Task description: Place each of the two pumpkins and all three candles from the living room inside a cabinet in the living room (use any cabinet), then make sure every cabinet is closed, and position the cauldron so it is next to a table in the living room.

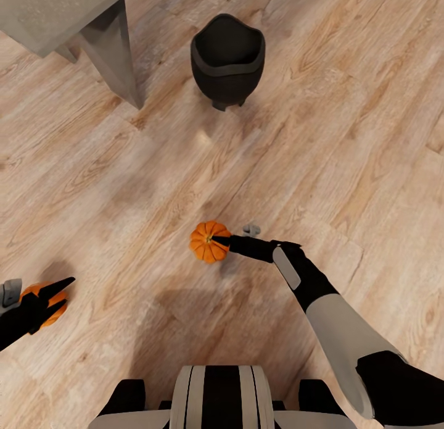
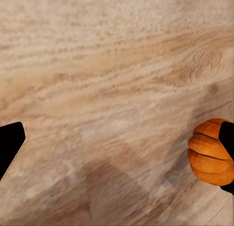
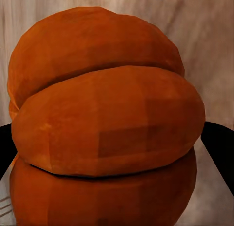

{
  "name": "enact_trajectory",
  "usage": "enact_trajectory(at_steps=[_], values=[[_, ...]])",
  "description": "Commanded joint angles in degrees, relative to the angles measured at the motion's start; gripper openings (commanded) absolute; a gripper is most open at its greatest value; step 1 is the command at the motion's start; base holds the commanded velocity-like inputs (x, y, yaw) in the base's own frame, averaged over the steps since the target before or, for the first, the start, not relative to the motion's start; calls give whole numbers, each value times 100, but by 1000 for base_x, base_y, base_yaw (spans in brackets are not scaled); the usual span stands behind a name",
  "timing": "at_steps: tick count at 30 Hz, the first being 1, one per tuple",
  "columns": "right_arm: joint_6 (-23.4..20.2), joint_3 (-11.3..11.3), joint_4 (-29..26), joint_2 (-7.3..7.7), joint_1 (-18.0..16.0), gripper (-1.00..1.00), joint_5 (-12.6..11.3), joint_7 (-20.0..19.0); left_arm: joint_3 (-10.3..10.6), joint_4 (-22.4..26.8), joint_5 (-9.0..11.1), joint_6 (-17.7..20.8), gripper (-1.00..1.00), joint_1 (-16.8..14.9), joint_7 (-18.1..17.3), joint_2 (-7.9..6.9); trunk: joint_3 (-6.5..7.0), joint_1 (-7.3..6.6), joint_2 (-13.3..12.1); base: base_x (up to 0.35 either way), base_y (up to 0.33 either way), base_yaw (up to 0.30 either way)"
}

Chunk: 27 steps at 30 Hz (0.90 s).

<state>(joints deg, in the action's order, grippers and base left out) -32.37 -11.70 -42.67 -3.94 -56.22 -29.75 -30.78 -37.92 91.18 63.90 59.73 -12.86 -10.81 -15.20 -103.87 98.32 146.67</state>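
Right gripper reaches out over the wooden floor with its jaws set on either side of a small orange pumpkin; in the right wrist view the pumpkin sits close between the dark fingers, and I judge it gripped. The left gripper near the floor's left edge in the head view is open above the second pumpkin, which shows beyond one finger in the left wrist view; the jaws look fairly wide there, and it is not clamped.

A black cauldron stands upright on the floor ahead, just beside the grey table and its leg, well apart from both pumpkins.

Each pumpkin looks light, hard and ribbed, with a rounded, smooth skin that could slip or roll between flat fingers. Taking it across the widest middle, fingers seated in the grooves between ribs, seems safest. The stem looks too small to hold.
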Motion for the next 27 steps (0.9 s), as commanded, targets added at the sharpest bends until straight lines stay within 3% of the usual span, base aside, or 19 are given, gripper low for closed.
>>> enact_trajectory(at_steps=[1, 7, 15, 22, 24, 27], values=[[-55, 2, -37, 4, 32, -100, -48, 21, -4, -2, -46, 27, 100, 1, -50, 0, 0, -1, 1, 0, 0, 204], [-119, 1, -407, 24, 113, -100, -53, 28, 0, -4, -28, 27, 100, 11, -34, 0, -113, 15, 9, 0, 0, 226], [-302, 1, -842, 38, 233, -100, -44, 29, 37, -40, -68, 27, 100, 11, 7, -7, -113, 35, 20, 0, 0, 246], [-723, 16, -1809, 42, 576, -100, -29, 41, 94, -584, -106, 1, 100, -392, -1, -52, -113, 53, 29, 0, 0, 249], [-893, 29, -2234, 44, 763, -100, -24, 51, 144, -674, -96, 2, 100, -485, -16, -110, -113, 59, 32, 0, 0, 249], [-1069, 46, -2978, 49, 1081, -100, -17, 60, 182, -767, -92, -2, 100, -553, -182, -321, -113, 66, 36, 0, 0, 249]])
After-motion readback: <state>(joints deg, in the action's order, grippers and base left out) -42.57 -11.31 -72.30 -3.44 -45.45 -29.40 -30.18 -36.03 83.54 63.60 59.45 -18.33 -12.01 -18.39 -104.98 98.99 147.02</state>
